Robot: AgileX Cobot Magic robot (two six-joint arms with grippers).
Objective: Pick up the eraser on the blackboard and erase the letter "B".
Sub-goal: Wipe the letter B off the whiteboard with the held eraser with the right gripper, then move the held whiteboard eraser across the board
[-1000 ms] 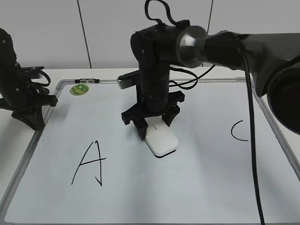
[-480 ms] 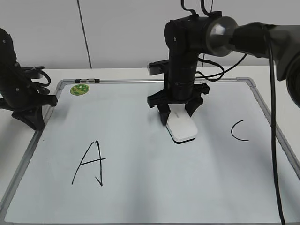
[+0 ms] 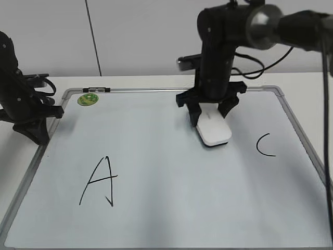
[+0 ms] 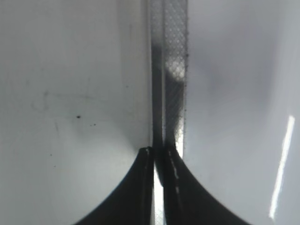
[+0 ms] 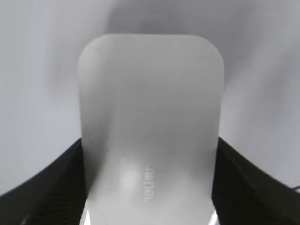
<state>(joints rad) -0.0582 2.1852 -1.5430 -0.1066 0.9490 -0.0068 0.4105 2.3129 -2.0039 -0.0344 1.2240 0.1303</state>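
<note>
The white eraser [image 3: 214, 130] with a thin black underside is held a little above the blackboard [image 3: 171, 208], a white board with a silver frame. My right gripper [image 3: 210, 115] is shut on the eraser's far end, its fingers on both long sides. The right wrist view shows the eraser [image 5: 150, 122] held between the black fingers [image 5: 149, 187]. A black "A" [image 3: 99, 181] is at the left and a "C" [image 3: 265, 145] at the right. No letter "B" shows on the board. My left gripper [image 4: 159, 154] is shut and empty over the board's left frame.
A round green magnet [image 3: 88, 99] sits at the board's far left corner beside a black clip [image 3: 97, 90]. The left arm [image 3: 23, 104] rests at the board's left edge. The board's metal frame [image 4: 169, 70] runs through the left wrist view. Cables hang behind the right arm.
My right gripper has lifted the eraser and carried it to the right and slightly towards the far edge, from the middle of the board towards the "C". The left arm has not moved.
</note>
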